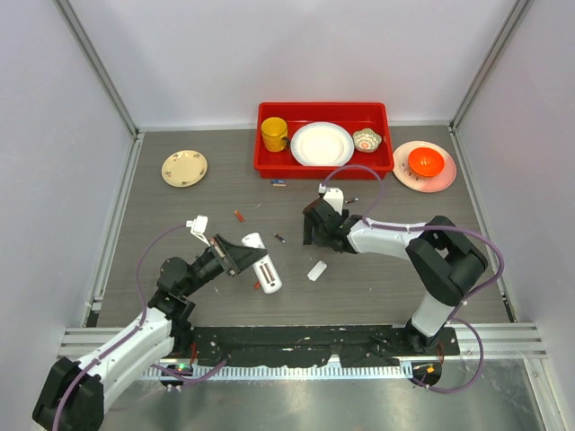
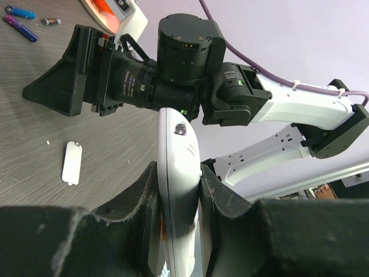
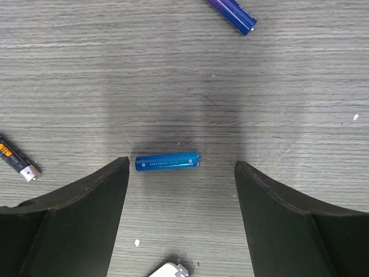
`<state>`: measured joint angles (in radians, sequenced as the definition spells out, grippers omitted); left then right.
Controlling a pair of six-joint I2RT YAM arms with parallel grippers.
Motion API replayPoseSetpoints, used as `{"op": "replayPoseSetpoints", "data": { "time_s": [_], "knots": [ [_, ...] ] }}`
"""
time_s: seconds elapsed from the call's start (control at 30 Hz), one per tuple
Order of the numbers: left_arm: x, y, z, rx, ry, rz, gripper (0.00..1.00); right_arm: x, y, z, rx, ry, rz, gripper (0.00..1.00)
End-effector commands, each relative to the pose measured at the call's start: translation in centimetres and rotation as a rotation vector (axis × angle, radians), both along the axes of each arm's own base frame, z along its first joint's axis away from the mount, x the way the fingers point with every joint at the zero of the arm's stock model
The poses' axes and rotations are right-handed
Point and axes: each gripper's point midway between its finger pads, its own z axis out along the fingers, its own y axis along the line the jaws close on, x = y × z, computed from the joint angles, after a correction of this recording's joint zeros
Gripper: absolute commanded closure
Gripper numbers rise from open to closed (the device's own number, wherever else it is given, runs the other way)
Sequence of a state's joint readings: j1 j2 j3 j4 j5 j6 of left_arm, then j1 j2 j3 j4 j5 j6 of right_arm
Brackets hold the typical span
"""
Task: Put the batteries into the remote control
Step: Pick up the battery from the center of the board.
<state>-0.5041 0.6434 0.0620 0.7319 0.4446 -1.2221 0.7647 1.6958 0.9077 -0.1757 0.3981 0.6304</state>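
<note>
My left gripper is shut on the white remote control and holds it tilted above the table. In the left wrist view the remote stands edge-on between the fingers. My right gripper is open above a blue battery lying crosswise on the table between its fingers, nearer the left one and touching neither. A purple battery lies beyond it, and a black and orange one lies to the left. The top view shows my right gripper, a red battery and a dark one.
A small white plate lies flat between the arms; it also shows in the left wrist view. A red tray with a yellow cup, white plate and bowl stands at the back. A cream saucer sits back left, an orange bowl back right.
</note>
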Motion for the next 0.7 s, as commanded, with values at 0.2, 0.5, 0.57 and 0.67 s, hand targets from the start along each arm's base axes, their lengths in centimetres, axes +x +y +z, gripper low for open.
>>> {"op": "replayPoseSetpoints", "data": {
  "time_s": [0.2,0.5,0.57,0.67],
  "knots": [
    [0.0,0.1,0.7,-0.006,-0.05,0.009,1.0,1.1,1.0,0.5,-0.027,-0.029,0.048,0.29],
    [-0.2,0.2,0.6,-0.006,-0.05,0.007,1.0,0.8,1.5,-0.1,-0.062,-0.013,0.07,0.3],
    [-0.2,0.2,0.6,-0.007,-0.052,0.007,0.99,0.9,1.6,-0.2,-0.064,-0.013,0.071,0.3],
    [-0.3,0.3,0.6,-0.008,-0.054,0.009,1.0,0.7,1.5,-0.5,-0.071,-0.006,0.074,0.31]
  ]
}}
